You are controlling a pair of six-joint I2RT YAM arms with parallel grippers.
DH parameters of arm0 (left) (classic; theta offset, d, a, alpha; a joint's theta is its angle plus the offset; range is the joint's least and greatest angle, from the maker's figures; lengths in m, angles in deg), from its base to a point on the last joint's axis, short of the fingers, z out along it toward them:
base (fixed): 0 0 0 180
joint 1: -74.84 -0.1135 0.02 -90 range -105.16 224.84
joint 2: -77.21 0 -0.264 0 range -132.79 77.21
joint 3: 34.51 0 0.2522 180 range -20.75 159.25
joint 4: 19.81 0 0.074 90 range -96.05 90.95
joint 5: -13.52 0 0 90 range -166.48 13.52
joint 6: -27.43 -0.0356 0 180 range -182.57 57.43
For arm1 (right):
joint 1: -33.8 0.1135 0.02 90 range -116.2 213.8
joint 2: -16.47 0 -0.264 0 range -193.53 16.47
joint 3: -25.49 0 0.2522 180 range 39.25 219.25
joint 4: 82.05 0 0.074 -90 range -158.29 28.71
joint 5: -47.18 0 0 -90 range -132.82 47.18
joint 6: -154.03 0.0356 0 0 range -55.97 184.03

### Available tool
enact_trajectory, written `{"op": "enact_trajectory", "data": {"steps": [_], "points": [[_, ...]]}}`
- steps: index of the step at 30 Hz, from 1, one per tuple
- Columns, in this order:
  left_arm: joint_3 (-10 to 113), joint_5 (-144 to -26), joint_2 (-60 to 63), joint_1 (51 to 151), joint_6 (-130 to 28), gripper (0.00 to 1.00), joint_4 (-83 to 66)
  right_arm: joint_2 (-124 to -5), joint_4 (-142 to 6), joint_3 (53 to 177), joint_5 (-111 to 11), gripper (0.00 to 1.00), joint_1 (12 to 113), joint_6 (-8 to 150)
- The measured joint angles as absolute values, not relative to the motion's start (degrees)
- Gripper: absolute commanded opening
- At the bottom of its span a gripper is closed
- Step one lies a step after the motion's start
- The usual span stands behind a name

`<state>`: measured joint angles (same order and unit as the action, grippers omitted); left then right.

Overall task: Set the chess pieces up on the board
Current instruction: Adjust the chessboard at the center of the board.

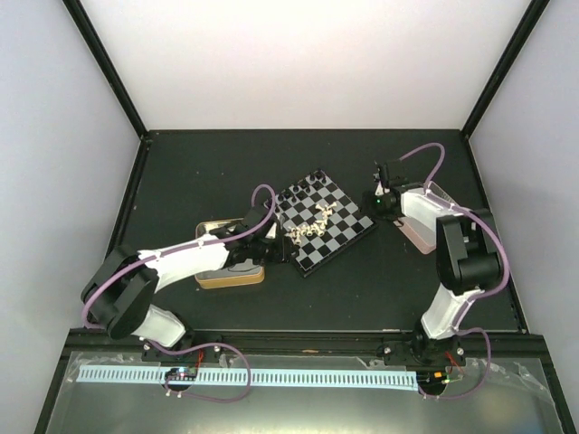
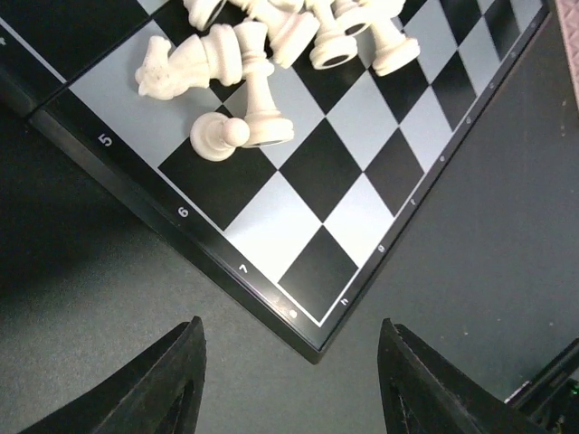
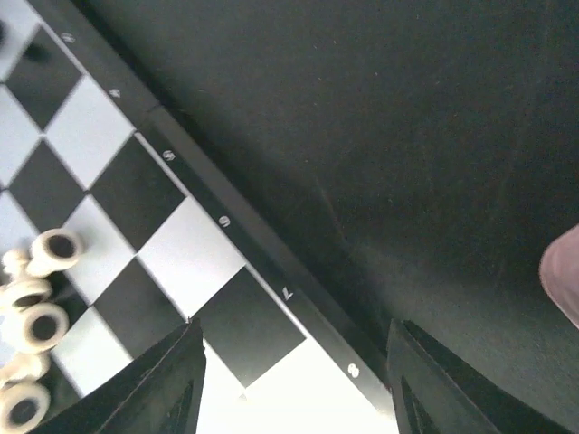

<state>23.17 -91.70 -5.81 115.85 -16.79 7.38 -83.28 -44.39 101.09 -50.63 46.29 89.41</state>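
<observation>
In the top view, the left end effector (image 1: 274, 239) is hovering over the black bench (image 1: 362, 298) at the lower-left edge of the small black-and-white checkered chessboard (image 1: 342, 237). Its jaws are standing wide apart with nothing between them. Under that arm, a shallow gold-rimmed square tin tray (image 1: 231, 278) is lying at the board's 8 o'clock, just beside it. The board is sitting near mid-bench, turned like a diamond. A jumble of small cream chess pieces (image 1: 309, 226) is lying heaped around its middle, several toppled on their sides. A few small black chess pieces (image 1: 308, 186) are standing along the board's 11 o'clock edge. In the left wrist view, one board corner is pointing in between the fingers (image 2: 172, 380), with the cream heap toward 12 o'clock. The right end effector (image 1: 375, 201) is hanging over the board's 3 o'clock corner, also gaping wide and carrying nothing. A pink-sided square tray (image 1: 418, 237) is resting beneath the right arm at 3 o'clock.
</observation>
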Motion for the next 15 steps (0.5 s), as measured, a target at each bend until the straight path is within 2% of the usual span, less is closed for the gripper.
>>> {"op": "enact_trajectory", "data": {"steps": [5, 15], "points": [[23.17, -90.59, -8.85, 116.57, -15.19, 0.44, 6.96, -88.13, -44.33, 102.73, -50.48, 0.56, 46.29, 88.91], [23.17, -88.67, -12.06, 116.62, -14.36, 0.40, 6.72, -89.57, -44.39, 103.12, -52.10, 0.41, 46.18, 87.05]]}}
